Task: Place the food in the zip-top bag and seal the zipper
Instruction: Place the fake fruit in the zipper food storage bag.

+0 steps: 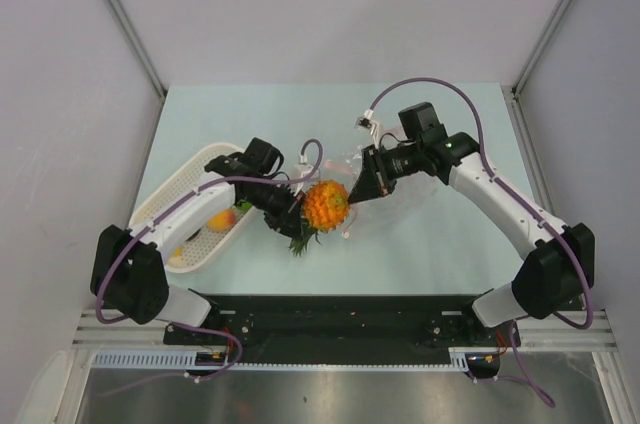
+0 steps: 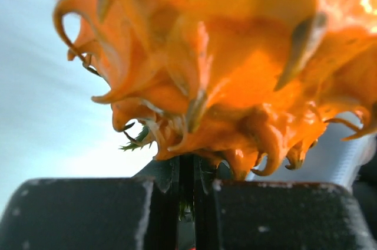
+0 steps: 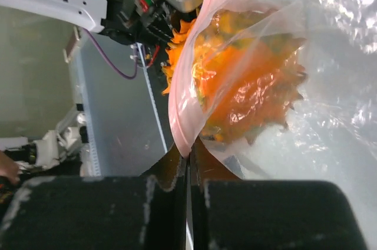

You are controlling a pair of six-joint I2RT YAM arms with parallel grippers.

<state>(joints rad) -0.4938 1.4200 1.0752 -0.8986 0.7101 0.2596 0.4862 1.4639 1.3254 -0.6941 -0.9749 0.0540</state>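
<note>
The orange pineapple (image 1: 326, 204) hangs at the table's middle, its green leaves (image 1: 303, 239) pointing toward the near edge. My left gripper (image 1: 292, 216) is shut on the pineapple's leaves; the spiky orange body (image 2: 224, 55) fills the left wrist view. The clear zip-top bag (image 1: 385, 179) lies just right of the pineapple. My right gripper (image 1: 355, 194) is shut on the bag's pink zipper strip (image 3: 189, 85) at the mouth edge. In the right wrist view the pineapple (image 3: 247, 85) shows through the plastic at the bag's mouth. An orange-yellow fruit (image 1: 221, 219) lies in the basket.
A white perforated basket (image 1: 185, 184) sits at the left, under my left arm. The light table surface (image 1: 430, 244) ends at grey walls left, right and far. A black rail (image 1: 330, 319) runs along the near edge.
</note>
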